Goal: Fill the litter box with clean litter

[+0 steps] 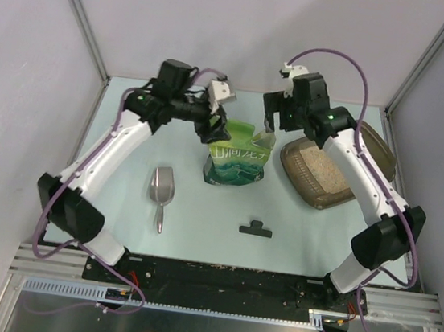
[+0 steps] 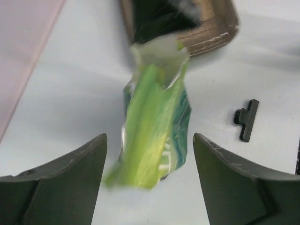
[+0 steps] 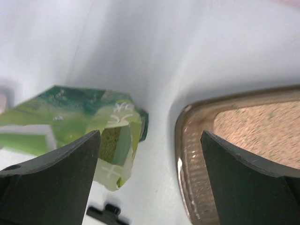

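The brown litter box lies at the right of the table with pale beige clean litter in it. A green pouch bag stands upright in the middle, its top open. My left gripper hovers at the bag's top left, jaws open and empty; in its wrist view the gripper frames the blurred bag. My right gripper is open above the gap between bag and box. The right wrist view shows that gripper, the bag, the box rim and the litter.
A silver metal scoop lies left of the bag. A black clip lies in front of the bag; it also shows in the left wrist view and the right wrist view. Grey walls enclose the table.
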Robot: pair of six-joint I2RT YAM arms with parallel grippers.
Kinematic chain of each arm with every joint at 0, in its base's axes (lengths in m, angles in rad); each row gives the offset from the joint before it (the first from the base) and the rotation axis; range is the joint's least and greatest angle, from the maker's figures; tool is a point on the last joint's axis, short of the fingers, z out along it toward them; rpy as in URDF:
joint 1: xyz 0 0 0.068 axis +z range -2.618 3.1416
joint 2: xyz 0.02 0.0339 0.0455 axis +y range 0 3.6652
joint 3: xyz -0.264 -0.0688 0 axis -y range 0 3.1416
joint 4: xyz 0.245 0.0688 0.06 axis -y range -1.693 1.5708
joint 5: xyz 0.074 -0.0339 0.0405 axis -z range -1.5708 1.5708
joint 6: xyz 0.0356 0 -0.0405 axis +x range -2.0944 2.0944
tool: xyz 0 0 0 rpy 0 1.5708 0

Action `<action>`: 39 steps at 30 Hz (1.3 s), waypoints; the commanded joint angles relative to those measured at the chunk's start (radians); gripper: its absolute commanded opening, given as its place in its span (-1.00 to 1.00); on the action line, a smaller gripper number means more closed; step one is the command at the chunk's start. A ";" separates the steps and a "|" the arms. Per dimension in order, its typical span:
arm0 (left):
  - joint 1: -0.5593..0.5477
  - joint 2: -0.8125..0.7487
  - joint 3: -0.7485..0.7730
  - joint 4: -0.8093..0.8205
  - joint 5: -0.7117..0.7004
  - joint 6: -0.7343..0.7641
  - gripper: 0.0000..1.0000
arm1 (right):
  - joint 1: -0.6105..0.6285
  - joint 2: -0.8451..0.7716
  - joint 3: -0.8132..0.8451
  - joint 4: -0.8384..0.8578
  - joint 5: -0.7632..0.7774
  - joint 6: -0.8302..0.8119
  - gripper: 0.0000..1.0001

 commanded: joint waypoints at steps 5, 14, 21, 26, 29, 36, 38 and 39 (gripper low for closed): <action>0.292 -0.219 -0.162 0.038 -0.309 -0.240 0.72 | -0.100 -0.109 0.041 0.173 0.049 -0.123 0.89; 0.455 -0.136 -0.354 -0.034 -0.382 -0.250 0.54 | -0.140 -0.118 0.028 0.178 -0.232 -0.154 0.77; 0.496 -0.027 -0.437 -0.035 -0.473 -0.530 0.28 | -0.135 -0.143 -0.013 0.186 -0.283 -0.167 0.74; 0.496 0.030 -0.485 -0.034 -0.434 -0.559 0.23 | -0.132 -0.175 -0.042 0.190 -0.295 -0.183 0.74; 0.496 0.043 -0.526 -0.032 -0.435 -0.559 0.21 | -0.135 -0.189 -0.052 0.193 -0.292 -0.191 0.74; 0.496 0.112 -0.574 -0.032 -0.414 -0.600 0.01 | -0.140 -0.203 -0.068 0.196 -0.271 -0.203 0.74; 0.497 0.123 -0.567 -0.035 -0.403 -0.602 -0.09 | -0.138 -0.203 -0.068 0.196 -0.271 -0.209 0.74; 0.497 0.134 -0.563 -0.035 -0.394 -0.603 -0.14 | -0.140 -0.204 -0.068 0.195 -0.271 -0.210 0.74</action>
